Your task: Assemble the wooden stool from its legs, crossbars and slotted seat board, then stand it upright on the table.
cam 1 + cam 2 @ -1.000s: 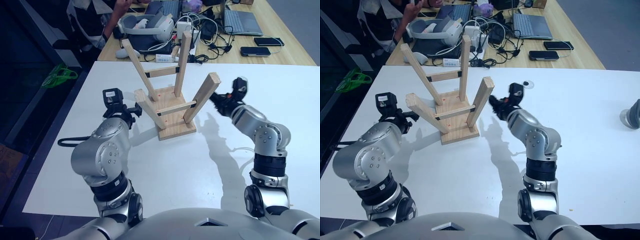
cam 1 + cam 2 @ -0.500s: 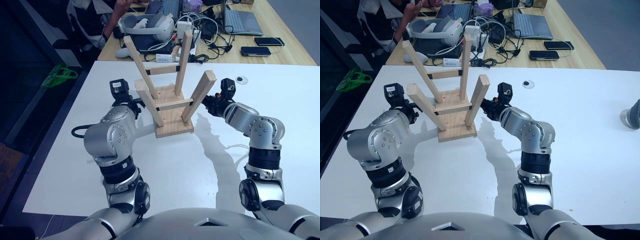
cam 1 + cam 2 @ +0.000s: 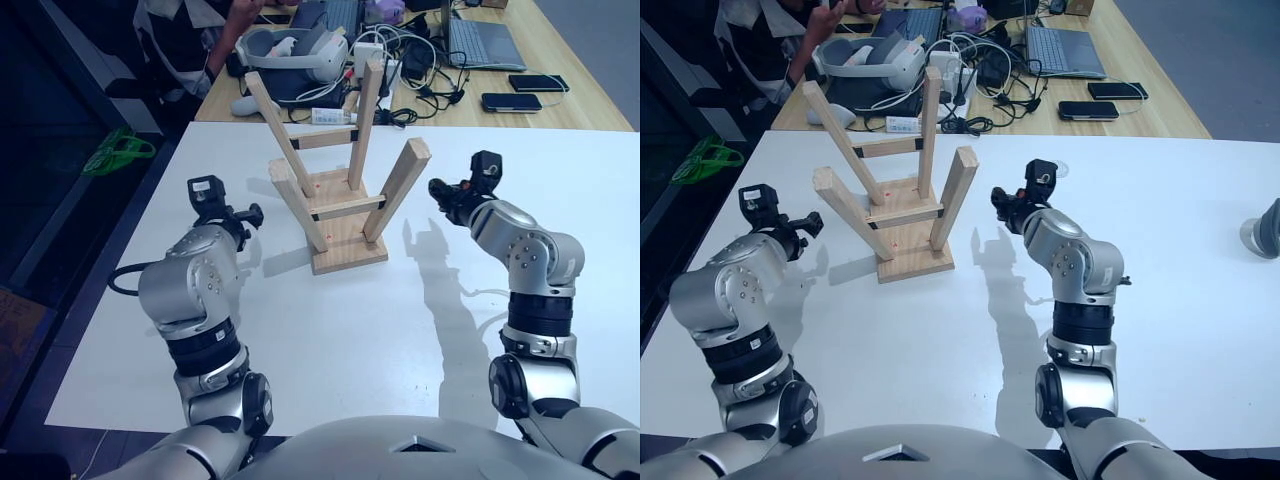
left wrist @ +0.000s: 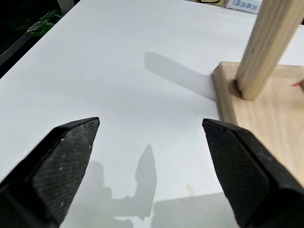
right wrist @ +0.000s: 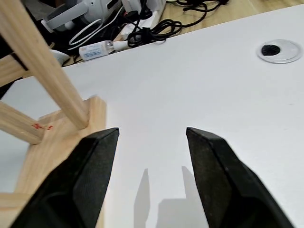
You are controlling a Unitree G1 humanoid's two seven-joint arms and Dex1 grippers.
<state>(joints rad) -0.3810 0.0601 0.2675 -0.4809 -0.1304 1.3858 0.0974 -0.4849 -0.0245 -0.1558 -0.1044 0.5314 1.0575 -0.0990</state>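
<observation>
**Two open grippers, one stool upside down**

One big white table (image 3: 330,340) is in front of me. Behind it is a wooden desk (image 3: 575,105) with a white headset (image 3: 295,50), cables and two phones on it.

The wooden stool (image 3: 340,200) sits on the white table, near the far side. It is upside down. Its seat board (image 3: 350,258) lies flat on the table, and its four legs (image 3: 405,190) stick up and lean outward. Thin crossbars (image 3: 350,209) join the legs partway up.

My left gripper (image 3: 250,215) is just to the left of the stool, low over the table. Its two fingers (image 4: 71,147) are spread wide with nothing between them. It does not touch the stool.

My right gripper (image 3: 440,190) is to the right of the stool, near the top of the nearest leg. Its fingers (image 5: 95,161) are spread apart too, and it holds nothing.

One small round grey disc (image 5: 280,51) sits in the table behind the right gripper.
</observation>
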